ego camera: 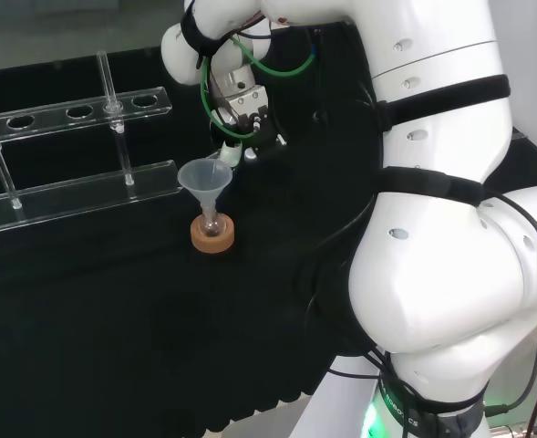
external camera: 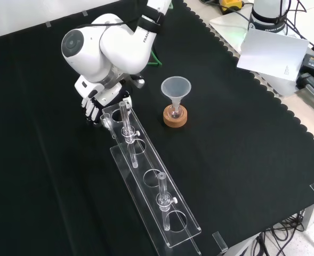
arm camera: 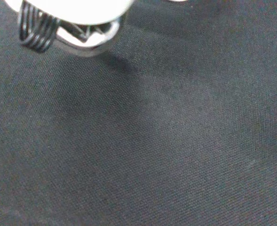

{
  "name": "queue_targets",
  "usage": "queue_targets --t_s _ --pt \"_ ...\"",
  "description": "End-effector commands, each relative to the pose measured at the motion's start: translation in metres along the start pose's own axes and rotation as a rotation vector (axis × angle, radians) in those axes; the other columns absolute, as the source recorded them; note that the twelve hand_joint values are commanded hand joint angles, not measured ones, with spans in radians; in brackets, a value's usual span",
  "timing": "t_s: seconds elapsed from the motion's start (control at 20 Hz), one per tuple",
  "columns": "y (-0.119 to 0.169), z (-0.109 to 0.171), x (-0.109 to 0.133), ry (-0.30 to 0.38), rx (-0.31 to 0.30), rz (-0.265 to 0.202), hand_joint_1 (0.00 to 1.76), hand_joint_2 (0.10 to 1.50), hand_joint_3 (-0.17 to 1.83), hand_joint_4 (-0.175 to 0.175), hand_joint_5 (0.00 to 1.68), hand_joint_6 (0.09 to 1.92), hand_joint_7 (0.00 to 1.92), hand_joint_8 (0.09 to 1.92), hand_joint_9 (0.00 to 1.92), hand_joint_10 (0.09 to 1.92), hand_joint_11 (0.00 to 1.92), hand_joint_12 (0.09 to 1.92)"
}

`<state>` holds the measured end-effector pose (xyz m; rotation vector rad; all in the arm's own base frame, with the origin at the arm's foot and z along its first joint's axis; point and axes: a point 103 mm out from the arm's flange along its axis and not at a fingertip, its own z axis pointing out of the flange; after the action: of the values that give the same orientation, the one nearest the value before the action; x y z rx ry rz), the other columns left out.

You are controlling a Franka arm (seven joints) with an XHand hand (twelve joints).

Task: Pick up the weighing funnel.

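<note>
My hand [external camera: 95,104] is low over the black cloth at the far end of the clear rack [external camera: 152,181] in the front view. A small clear piece, seemingly the weighing funnel [external camera: 107,124], lies right at the hand's lower edge. In the head view the hand [ego camera: 241,119] hangs just behind the big funnel, with a pale clear piece [ego camera: 229,153] under it. Whether the hand holds that piece is hidden. The wrist view has bare cloth close up and a blurred white part of the hand [arm camera: 72,7].
The big funnel [external camera: 175,88] stands in a small flask on a cork ring [external camera: 175,118], to the right of the hand in the front view. The long clear rack with upright posts runs toward the front edge. The arm's white link [external camera: 106,45] looms over the hand.
</note>
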<state>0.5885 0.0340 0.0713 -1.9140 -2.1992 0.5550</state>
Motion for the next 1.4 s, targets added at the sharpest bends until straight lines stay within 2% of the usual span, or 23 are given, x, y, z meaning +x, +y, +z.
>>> queue_targets --t_s 0.05,0.25,0.7,0.75,0.85,0.95,1.0,1.1,1.15,1.25,1.4 --pt "0.0028 0.0039 0.0007 0.008 0.000 0.047 0.99 0.56 0.63 -0.011 0.63 0.64 0.45 0.67 0.69 0.53 0.51 1.26" --pt "0.0035 0.0058 0.0018 0.011 0.007 0.062 0.98 0.57 0.63 -0.011 0.63 0.64 0.45 0.67 0.69 0.53 0.52 1.25" --pt "0.0064 0.0079 0.0004 0.021 0.007 0.059 0.97 0.58 0.64 -0.010 0.65 0.65 0.46 0.67 0.69 0.53 0.52 1.25" --pt "0.0068 0.0075 0.0007 0.020 0.005 0.063 0.97 0.58 0.64 -0.003 0.68 0.67 0.46 0.67 0.69 0.53 0.52 1.25" --pt "0.0080 0.0067 0.0013 0.012 0.010 0.065 0.97 0.60 0.63 0.042 0.87 0.67 0.49 0.67 0.71 0.54 0.52 1.25" --pt "0.0090 0.0061 0.0024 0.001 0.013 0.065 1.04 0.78 0.42 0.132 1.06 0.73 0.53 0.68 0.74 0.54 0.55 1.25" --pt "0.0098 0.0065 0.0018 -0.003 0.018 0.067 1.06 0.85 0.32 0.154 1.11 0.73 0.55 0.67 0.76 0.53 0.56 1.24" --pt "0.0093 0.0062 0.0007 -0.009 0.023 0.075 1.08 0.90 0.22 0.171 1.18 0.67 0.60 0.67 0.80 0.51 0.60 1.21" --pt "0.0089 0.0057 0.0004 -0.012 0.024 0.079 1.10 0.88 0.23 0.174 1.23 0.61 0.63 0.66 0.84 0.50 0.64 1.18" --pt "0.0079 0.0041 -0.0006 -0.022 0.027 0.086 1.12 0.79 0.38 0.175 1.29 0.54 0.70 0.63 0.92 0.44 0.71 1.13" --pt "0.0065 -0.0011 -0.0010 -0.034 0.038 0.107 1.13 0.69 0.58 0.175 1.31 0.57 0.77 0.61 1.01 0.37 0.78 1.09"
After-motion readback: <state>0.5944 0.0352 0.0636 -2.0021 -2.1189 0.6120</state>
